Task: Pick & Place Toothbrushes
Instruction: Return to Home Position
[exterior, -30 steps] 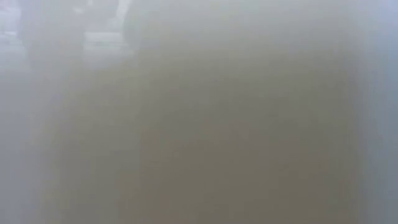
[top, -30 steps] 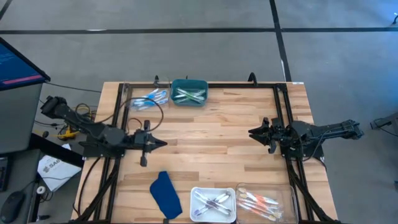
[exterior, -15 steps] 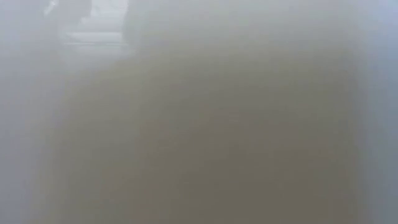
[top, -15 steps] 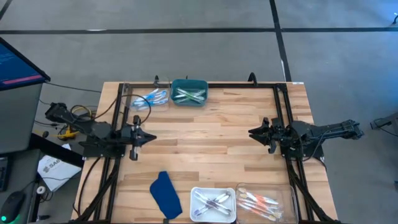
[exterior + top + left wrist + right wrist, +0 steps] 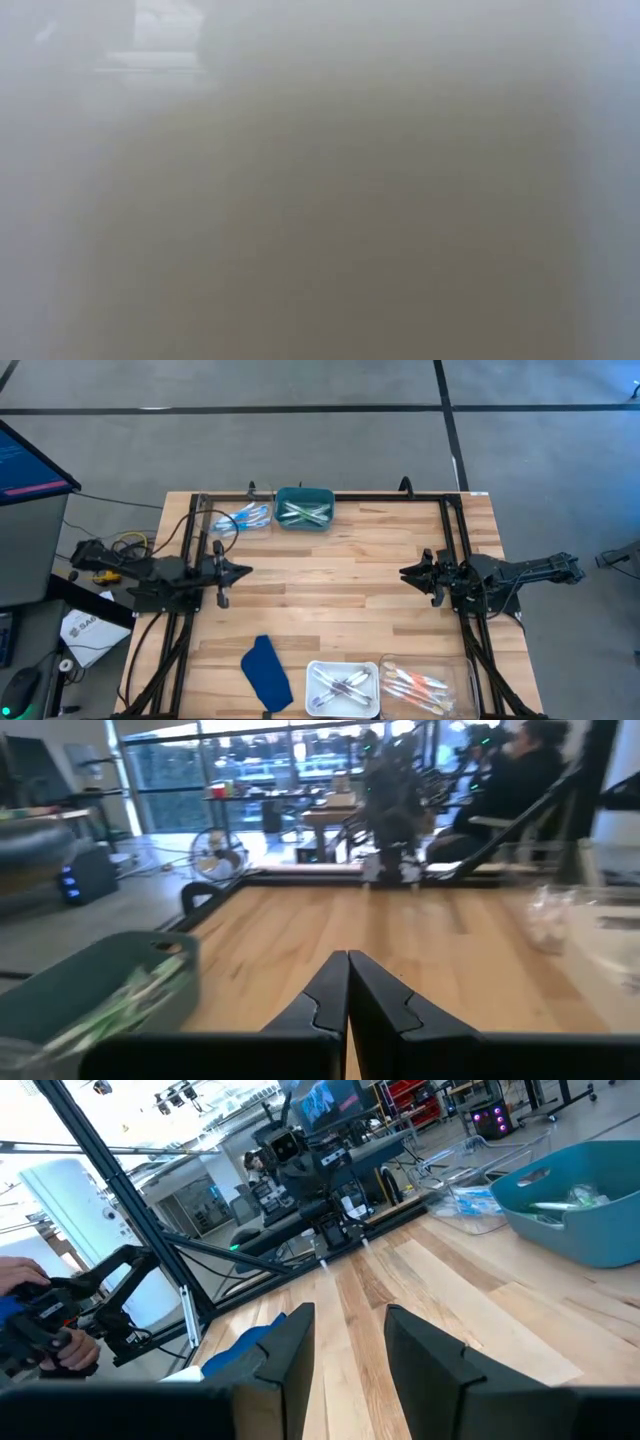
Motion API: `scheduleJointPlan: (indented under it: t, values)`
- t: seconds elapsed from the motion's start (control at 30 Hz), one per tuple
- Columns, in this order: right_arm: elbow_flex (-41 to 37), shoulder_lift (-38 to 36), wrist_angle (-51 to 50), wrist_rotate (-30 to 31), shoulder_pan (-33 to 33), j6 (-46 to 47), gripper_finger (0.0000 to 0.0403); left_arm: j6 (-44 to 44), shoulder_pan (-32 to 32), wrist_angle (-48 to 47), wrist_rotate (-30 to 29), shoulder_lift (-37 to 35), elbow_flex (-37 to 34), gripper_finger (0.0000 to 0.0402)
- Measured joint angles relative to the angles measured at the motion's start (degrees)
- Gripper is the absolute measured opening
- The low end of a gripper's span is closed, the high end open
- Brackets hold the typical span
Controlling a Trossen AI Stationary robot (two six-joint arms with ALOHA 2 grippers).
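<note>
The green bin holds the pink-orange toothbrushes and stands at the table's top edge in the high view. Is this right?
Not quite: the high view shows green toothbrushes in the green bin; the pink-orange toothbrushes lie in a clear bin at the bottom edge. The place is right.

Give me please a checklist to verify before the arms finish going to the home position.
1. Left gripper shut, holding nothing: ok.
2. Right gripper open, holding nothing: ok.
3. Toothbrushes in bins, none loose on the table: ok, by the high view.
4. Green bin at the table edge, top of the high view, apart from both arms: ok.
5. White bin and dark blue cloth at the opposite edge, apart from both arms: ok.
</note>
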Motion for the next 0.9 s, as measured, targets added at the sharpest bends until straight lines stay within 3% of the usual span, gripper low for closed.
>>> scheduleJointPlan:
  t: [0.57,0.9]
  values:
    - [-0.02,0.0,0.02,0.0,0.0,0.0,0.0118,1.36,3.23,0.76,0.52,-1.7,-4.41,0.0]
    - [-0.02,0.02,0.02,-0.02,0.0,0.0,0.0118,1.16,3.21,3.03,10.39,-2.29,-5.99,0.0]
